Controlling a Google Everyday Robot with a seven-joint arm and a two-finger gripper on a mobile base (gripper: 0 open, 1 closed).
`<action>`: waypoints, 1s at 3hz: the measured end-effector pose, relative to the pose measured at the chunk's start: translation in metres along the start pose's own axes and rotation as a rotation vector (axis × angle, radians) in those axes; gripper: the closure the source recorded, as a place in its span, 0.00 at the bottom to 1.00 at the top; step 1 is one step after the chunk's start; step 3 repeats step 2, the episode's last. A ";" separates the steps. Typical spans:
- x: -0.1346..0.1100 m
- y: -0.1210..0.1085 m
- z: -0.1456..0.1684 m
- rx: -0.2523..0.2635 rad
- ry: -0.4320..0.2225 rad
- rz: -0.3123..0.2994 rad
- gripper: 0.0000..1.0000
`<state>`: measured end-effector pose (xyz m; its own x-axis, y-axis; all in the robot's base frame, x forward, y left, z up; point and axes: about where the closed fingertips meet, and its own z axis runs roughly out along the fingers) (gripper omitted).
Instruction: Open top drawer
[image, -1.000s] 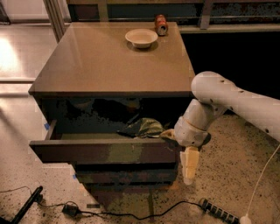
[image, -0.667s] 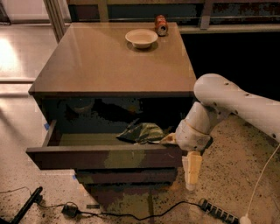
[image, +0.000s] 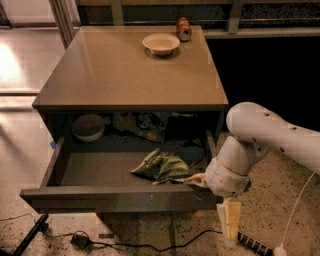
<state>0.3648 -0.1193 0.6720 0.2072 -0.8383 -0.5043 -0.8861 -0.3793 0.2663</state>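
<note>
Watching from my station, I see the top drawer (image: 120, 199) standing well out of the cabinet (image: 135, 70), a crumpled bag (image: 162, 166) lying in its tray. The gripper (image: 215, 200) sits at the drawer front's right end (whether it is clamped there, I cannot tell).

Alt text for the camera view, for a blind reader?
The top drawer of a brown cabinet stands pulled open, the robot's gripper at its front panel's right end. Inside lie a crumpled bag and a dark bowl; on top sit a pale bowl and a can.
</note>
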 end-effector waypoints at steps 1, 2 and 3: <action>-0.002 0.014 0.007 -0.016 0.002 -0.016 0.00; -0.002 0.014 0.007 -0.016 0.002 -0.016 0.00; -0.002 0.014 0.007 -0.016 0.002 -0.016 0.00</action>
